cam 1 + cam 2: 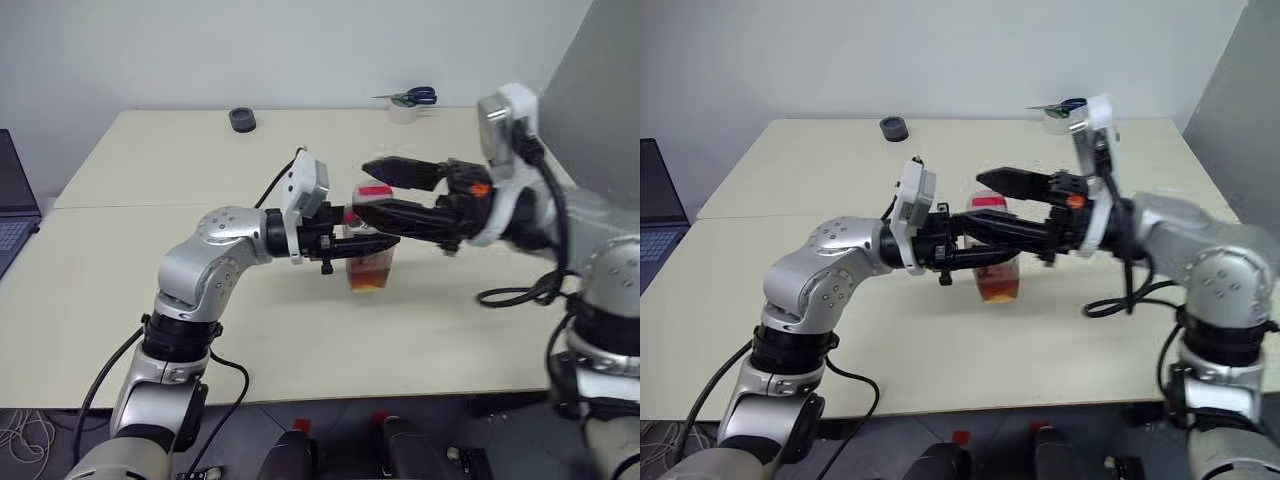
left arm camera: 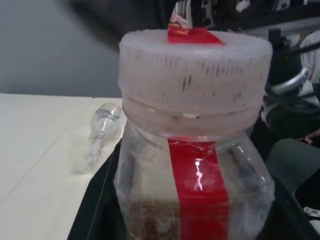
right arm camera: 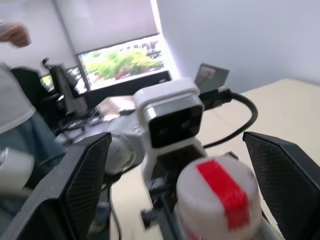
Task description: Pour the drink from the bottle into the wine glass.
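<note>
Left gripper (image 1: 372, 243) clamped on the bottle (image 1: 371, 258) mid-table (image 1: 150, 170), right gripper (image 1: 378, 192) jaws wide apart around its cap (image 1: 375, 190), wine glass (image 2: 101, 131) lying down.

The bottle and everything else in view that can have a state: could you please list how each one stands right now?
bottle: upright above the table, capped, gripped by the left pincer.
cap: on the bottle, between the right pincer's fingers, not gripped.
drink: low in the bottle, unpoured.
wine glass: lying on its side on the table.
left pincer: shut on the bottle.
right pincer: open, around the cap.
scissors: closed, on a tape roll.
</note>
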`<state>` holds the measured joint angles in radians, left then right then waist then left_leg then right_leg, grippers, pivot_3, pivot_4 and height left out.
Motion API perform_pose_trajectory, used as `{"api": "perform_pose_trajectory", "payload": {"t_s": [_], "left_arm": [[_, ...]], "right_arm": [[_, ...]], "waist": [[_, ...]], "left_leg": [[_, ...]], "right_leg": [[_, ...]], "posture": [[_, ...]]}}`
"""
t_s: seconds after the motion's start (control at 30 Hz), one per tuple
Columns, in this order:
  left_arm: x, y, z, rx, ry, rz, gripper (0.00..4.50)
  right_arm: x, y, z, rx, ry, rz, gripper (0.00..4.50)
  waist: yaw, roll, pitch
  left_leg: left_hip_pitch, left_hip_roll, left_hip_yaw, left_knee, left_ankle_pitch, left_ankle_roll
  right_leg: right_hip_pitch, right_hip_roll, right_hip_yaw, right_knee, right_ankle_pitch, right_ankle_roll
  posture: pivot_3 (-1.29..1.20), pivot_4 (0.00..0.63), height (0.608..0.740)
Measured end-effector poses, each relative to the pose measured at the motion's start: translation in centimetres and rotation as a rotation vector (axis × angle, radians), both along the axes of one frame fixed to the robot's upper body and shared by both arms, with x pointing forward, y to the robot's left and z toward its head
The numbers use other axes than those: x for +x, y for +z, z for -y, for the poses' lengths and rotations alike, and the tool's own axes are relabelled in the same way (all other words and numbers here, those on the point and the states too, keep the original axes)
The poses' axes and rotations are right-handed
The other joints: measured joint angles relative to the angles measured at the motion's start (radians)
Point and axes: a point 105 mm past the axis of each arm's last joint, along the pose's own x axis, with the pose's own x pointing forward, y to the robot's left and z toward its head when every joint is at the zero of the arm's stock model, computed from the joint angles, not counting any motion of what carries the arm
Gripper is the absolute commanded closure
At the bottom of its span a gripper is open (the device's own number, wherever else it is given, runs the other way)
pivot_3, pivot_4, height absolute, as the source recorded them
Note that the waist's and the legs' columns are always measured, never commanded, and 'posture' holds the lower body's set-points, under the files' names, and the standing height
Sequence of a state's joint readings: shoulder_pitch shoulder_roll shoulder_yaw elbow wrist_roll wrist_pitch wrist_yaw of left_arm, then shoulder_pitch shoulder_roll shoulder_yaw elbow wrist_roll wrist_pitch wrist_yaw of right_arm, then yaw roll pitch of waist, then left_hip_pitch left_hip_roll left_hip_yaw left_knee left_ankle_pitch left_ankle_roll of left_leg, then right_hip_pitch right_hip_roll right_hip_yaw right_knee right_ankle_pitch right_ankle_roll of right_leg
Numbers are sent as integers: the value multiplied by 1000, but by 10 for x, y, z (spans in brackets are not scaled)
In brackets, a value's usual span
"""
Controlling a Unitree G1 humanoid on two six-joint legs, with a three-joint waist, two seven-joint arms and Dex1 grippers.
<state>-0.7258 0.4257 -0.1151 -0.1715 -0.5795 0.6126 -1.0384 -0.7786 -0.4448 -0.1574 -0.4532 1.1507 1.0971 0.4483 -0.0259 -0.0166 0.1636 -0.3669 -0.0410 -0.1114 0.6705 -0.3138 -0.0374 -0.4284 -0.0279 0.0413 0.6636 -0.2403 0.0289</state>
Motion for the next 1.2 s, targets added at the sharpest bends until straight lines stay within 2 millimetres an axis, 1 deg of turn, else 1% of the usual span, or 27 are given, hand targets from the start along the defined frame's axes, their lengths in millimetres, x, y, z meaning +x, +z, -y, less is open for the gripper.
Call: {"api": "perform_pose_trajectory", "payload": {"t_s": [0.07, 0.17, 0.27, 0.53, 0.63, 0.73, 0.8, 0.83, 0.9, 1.07, 1.2], "left_arm": [[2, 0, -1, 1, 5, 0, 2682], [3, -1, -2, 3, 9, -3, 2682], [2, -1, -2, 7, 3, -1, 2682], [1, -1, -4, 18, -7, 5, 2682], [2, -1, -5, 23, 1, 2, 2682], [3, -2, -5, 25, 11, -2, 2682], [4, -2, -6, 24, 14, -3, 2682], [4, -2, -6, 24, 16, -3, 2682], [4, -2, -6, 24, 19, -4, 2682], [6, -2, -6, 22, 29, -8, 2682], [5, -1, -5, 18, 21, -6, 2682]], "right_arm": [[1, 2, 0, 5, -46, 5, 18], [-1, 3, 1, 2, -67, 17, 18], [-3, 2, 4, -5, -69, 23, 580], [1, -1, 16, -31, -119, 46, 3419], [-4, -1, 18, -59, -111, 91, 4477], [-13, -4, 10, -73, -52, 112, 4477], [-14, -6, 9, -75, -43, 108, 4477], [-14, -6, 9, -73, -41, 106, 4131], [-15, -6, 9, -70, -31, 103, 3610], [-15, -3, 9, -62, -36, 118, 1836], [-7, -3, 11, -80, -99, 161, 408]], "waist": [[1, 0, 0], [-1, 0, 0], [-2, 0, 0], [-3, 0, 0], [-3, 0, 0], [-3, 0, 0], [-3, 0, 0], [-3, 0, 0], [-3, 0, 0], [-3, 0, 0], [-3, 0, 0]], "left_leg": [[0, 0, 0, 0, 0, 0], [0, 0, 0, 0, 0, 0], [0, 0, 0, 0, 0, 0], [0, 0, 0, 0, 0, 1], [0, 0, 0, 0, 0, 1], [1, 1, 0, 0, 0, 1], [1, 1, 0, 0, 0, 1], [1, 1, 0, 0, 0, 1], [1, 1, 0, 0, 0, 1], [1, 1, 0, 0, 0, 1], [1, 1, 0, 0, 0, 1]], "right_leg": [[0, 0, 0, 0, 0, 0], [0, 0, -1, 0, 0, 0], [0, 0, 0, 0, 0, 0], [1, 1, 0, 0, 0, 0], [1, 2, 0, -1, 0, 0], [1, 2, 0, -1, 0, 0], [1, 2, 0, -1, 0, 0], [1, 2, -1, -1, 0, 0], [2, 2, -1, -1, 0, 0], [2, 2, -1, -1, 0, 0], [2, 2, -1, -1, 0, 0]], "posture": [[0, 150, 740], [0, 150, 740], [0, 150, 740], [0, 150, 740], [0, 150, 740], [0, 150, 740], [0, 150, 740], [0, 150, 740], [0, 150, 740], [0, 150, 740], [0, 150, 740]]}}
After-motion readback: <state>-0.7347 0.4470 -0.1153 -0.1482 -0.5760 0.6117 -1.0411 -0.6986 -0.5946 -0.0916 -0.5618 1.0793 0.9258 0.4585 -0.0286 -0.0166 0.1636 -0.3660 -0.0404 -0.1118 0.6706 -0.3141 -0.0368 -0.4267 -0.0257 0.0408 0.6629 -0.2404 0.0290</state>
